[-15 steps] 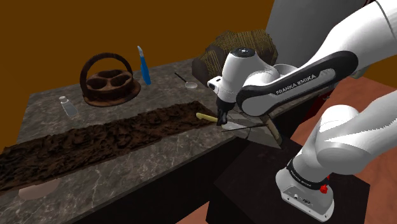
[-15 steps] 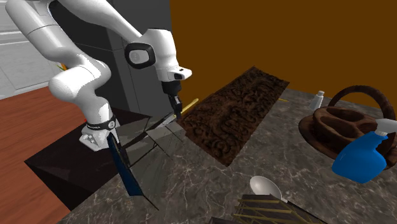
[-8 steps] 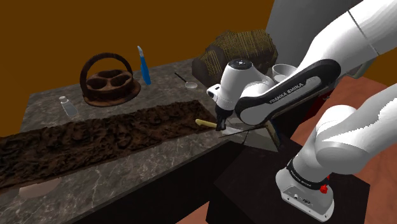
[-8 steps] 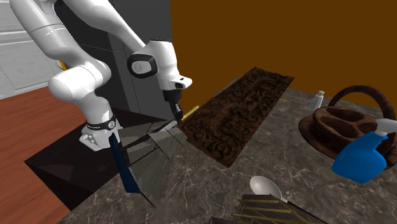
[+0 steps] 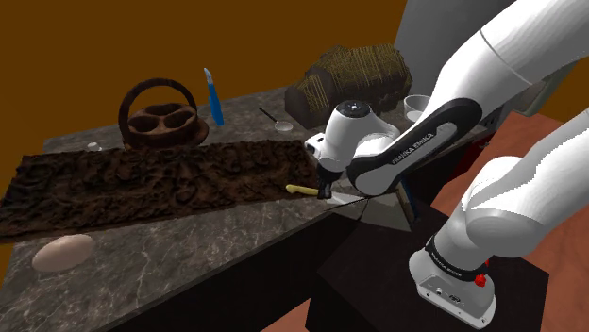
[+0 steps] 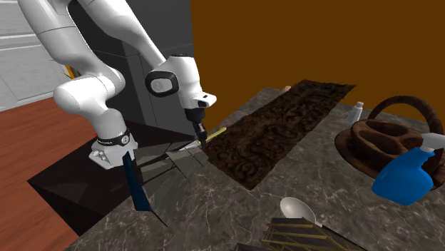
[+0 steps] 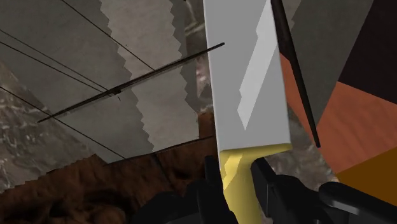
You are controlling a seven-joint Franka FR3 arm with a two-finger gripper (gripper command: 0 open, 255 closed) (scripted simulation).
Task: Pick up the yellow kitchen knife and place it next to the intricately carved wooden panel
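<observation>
Where the dark stone counter (image 5: pixel 189 236) runs along the shoulder view's left, a long brown carved panel (image 5: pixel 160 179) lies tilted on it. At the panel's right end is the knife (image 5: pixel 300 190), its yellow handle (image 7: pixel 236 188) clamped between the gripper's (image 5: pixel 327 191) black fingers (image 7: pixel 262 181), the grey blade (image 7: pixel 248 83) pointing right, past the counter edge toward the arm's stand (image 5: pixel 378 273).

Knife (image 5: pixel 300 190) just beside end of carved panel (image 5: pixel 160 179)
</observation>
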